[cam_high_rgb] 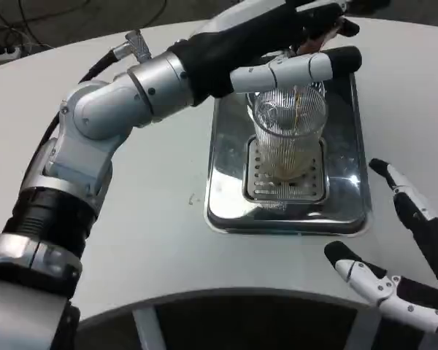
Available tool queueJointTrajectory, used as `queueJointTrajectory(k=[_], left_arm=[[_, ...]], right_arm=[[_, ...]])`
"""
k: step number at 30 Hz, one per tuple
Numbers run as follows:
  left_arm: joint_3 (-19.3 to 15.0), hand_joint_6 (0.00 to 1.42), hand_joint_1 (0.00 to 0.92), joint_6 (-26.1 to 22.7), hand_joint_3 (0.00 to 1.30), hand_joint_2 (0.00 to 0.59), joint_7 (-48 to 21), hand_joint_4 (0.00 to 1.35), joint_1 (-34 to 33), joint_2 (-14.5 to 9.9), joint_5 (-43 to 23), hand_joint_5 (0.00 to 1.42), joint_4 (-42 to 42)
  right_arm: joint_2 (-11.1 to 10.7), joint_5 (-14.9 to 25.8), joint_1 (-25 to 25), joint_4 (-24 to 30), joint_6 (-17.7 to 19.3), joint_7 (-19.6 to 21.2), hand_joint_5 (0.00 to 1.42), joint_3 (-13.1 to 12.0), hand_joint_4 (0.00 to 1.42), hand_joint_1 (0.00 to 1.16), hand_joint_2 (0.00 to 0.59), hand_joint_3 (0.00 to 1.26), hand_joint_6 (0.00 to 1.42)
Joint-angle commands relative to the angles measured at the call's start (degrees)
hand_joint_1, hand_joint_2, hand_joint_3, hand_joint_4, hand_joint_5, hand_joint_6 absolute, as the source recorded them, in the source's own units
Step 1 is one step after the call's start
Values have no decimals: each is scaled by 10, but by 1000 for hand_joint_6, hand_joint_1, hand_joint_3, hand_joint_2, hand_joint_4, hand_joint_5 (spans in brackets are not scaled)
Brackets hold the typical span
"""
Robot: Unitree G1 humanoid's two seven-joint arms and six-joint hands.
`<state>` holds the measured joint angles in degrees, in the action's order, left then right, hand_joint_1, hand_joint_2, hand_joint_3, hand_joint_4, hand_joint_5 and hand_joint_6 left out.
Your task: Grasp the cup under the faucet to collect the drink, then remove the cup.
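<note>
**Cup is filling; lifting it away is still to do**

Start with your left hand: it reaches in from the left across the top of the cup, with one white finger passing above the cup's rim on the far side. The hand is open above the glass, not wrapped round it, so it is not holding the cup. Your right hand hangs in front and to the right of the cup, well apart from it, fingers spread and holding nothing.

The cup itself is a clear ribbed glass standing upright on the slotted grate in the middle of the shiny metal drip tray. A thin amber stream runs down into the cup's mouth, and a shallow layer of drink seems to sit at the bottom. The faucet is hidden behind your left hand.

So, as a judgement: the cup is placed and pouring is under way, with the cup looking far from full. What is left is to wait for the fill, grasp the cup, then carry it clear of the tray onto the white worktop.
</note>
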<state>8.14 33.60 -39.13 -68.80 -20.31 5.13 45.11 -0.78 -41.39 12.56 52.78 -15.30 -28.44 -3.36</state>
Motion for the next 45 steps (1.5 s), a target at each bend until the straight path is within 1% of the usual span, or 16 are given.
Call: queueJointTrajectory(k=[1, 2, 7, 9, 11, 13, 18, 20, 26, 31, 35, 39, 45], left_arm=[[16, 77, 0, 5, 89, 98, -11, 0, 6, -6, 18, 111, 7], [15, 77, 0, 6, 89, 97, -10, 0, 6, -6, 18, 111, 7], [13, 77, 0, 8, 89, 97, -4, 0, 8, -8, 18, 110, 3], [12, 77, 0, 10, 89, 97, -3, 1, 8, -9, 17, 110, 1], [12, 77, 0, 10, 89, 97, -3, 2, 8, -9, 16, 110, 0], [13, 77, 0, 10, 89, 97, -2, 3, 8, -9, 17, 110, 0], [13, 76, 0, 10, 89, 97, -2, 4, 6, -10, 17, 110, -1], [14, 76, 0, 10, 89, 97, -2, 4, 6, -10, 18, 110, -1], [15, 76, 0, 11, 89, 98, -3, 5, 2, -9, 18, 116, 1], [15, 76, 0, 11, 89, 99, -3, 12, 1, -9, 18, 119, 1], [15, 76, 0, 11, 89, 99, -4, 14, 0, -10, 17, 120, -1], [14, 76, 0, 11, 89, 99, -5, 15, -2, -12, 16, 120, -2], [14, 76, 0, 11, 89, 100, -5, 15, -5, -12, 16, 120, -1]], right_arm=[[-3, 49, -19, -32, -11, 27, 3, 0, 0, 600, 261, 0, 33], [-4, 59, -25, -41, -9, 36, 3, 2, 0, 622, 251, 0, 33], [-10, 100, -70, -102, 7, 92, 16, 4, 0, 654, 245, 0, 33], [-16, 110, -82, -121, 12, 109, 15, 5, 0, 656, 245, 0, 33], [-23, 121, -94, -141, 18, 127, 26, 7, 0, 712, 221, 0, 33], [-29, 129, -104, -155, 21, 141, 28, 8, 0, 730, 217, 0, 22], [-43, 149, -140, -209, 33, 178, 28, 10, 0, 742, 212, 0, 17], [-48, 156, -150, -223, 35, 188, 28, 12, 0, 748, 209, 0, 7], [-55, 172, -188, -271, 40, 212, 28, 20, 0, 755, 210, 0, 2], [-55, 181, -228, -316, 45, 233, 28, 32, 0, 760, 211, 0, 1], [-59, 188, -248, -343, 52, 250, 28, 38, 0, 763, 212, 0, 1], [-58, 193, -278, -382, 58, 268, 28, 43, 0, 764, 212, 0, 1], [-59, 204, -311, -422, 64, 286, 28, 50, 0, 765, 212, 0, 0]])
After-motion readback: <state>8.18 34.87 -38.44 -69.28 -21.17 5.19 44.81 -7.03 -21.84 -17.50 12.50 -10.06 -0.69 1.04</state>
